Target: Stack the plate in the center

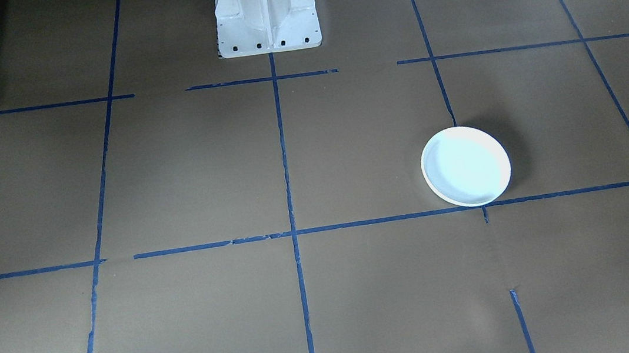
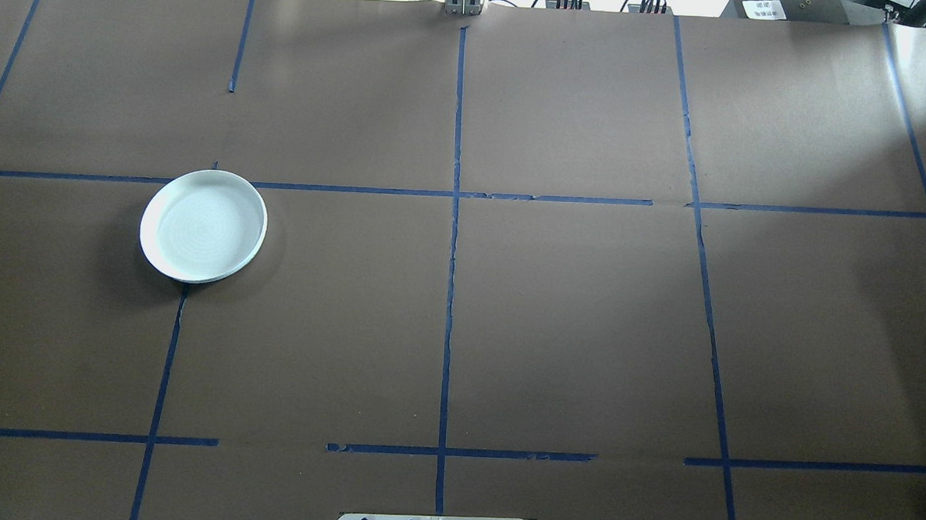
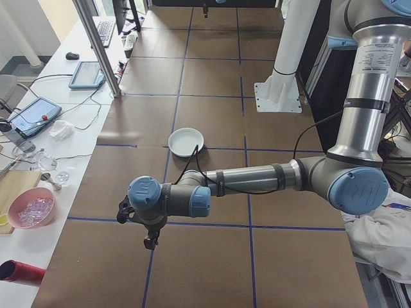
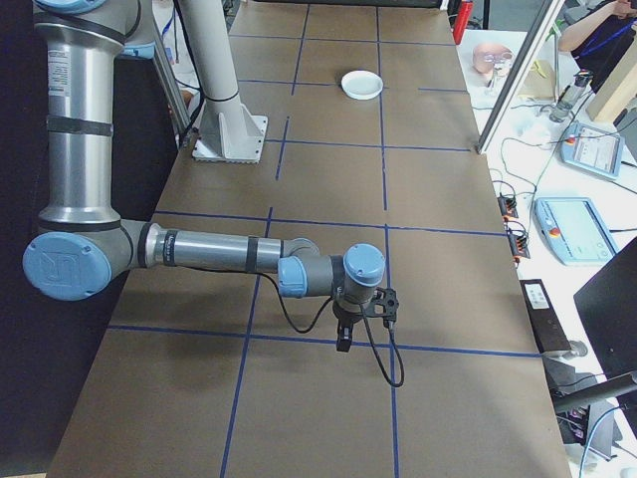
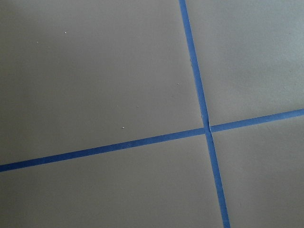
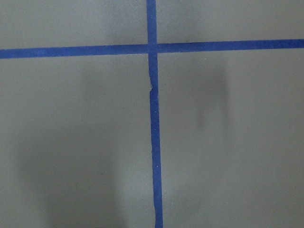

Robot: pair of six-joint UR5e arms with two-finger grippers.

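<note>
- The left gripper (image 3: pixel 151 239) is being seen only in the exterior left view, hanging from the near arm above the brown table (image 3: pixel 212 256), close to a crossing of blue tape lines (image 3: pixel 247 192); how far its jaws are open, and whether anything is held, cannot be told from this view.
- In the left wrist-mounted view only bare table paper and a crossing of blue tape lines are being shown; no fingers are being seen there.
- The right gripper (image 4: pixel 343 339) is being seen only in the exterior right view, pointing down over the table at the far end from the plate; its opening cannot be told either, and nothing is visibly being carried.
- The white plate (image 2: pixel 203 225) is lying flat and upright on the table, with its hollow side facing up. It is round, so no long axis or pointing direction can be given.
- In the overhead exterior view the plate is placed in the left half, well apart from the centre tape line (image 2: pixel 451 291); its far rim is touching a cross line and its near rim is covering the end of another line.
- Nothing is standing on the paper between the plate and the middle of the table.
- The white robot base (image 1: pixel 266 13) is being seen at the table's edge, on the centre line.
- Beyond the table's far edge, a side bench is holding tablets (image 3: pixel 35 115), cables and a pink bowl (image 3: pixel 29 208).
</note>
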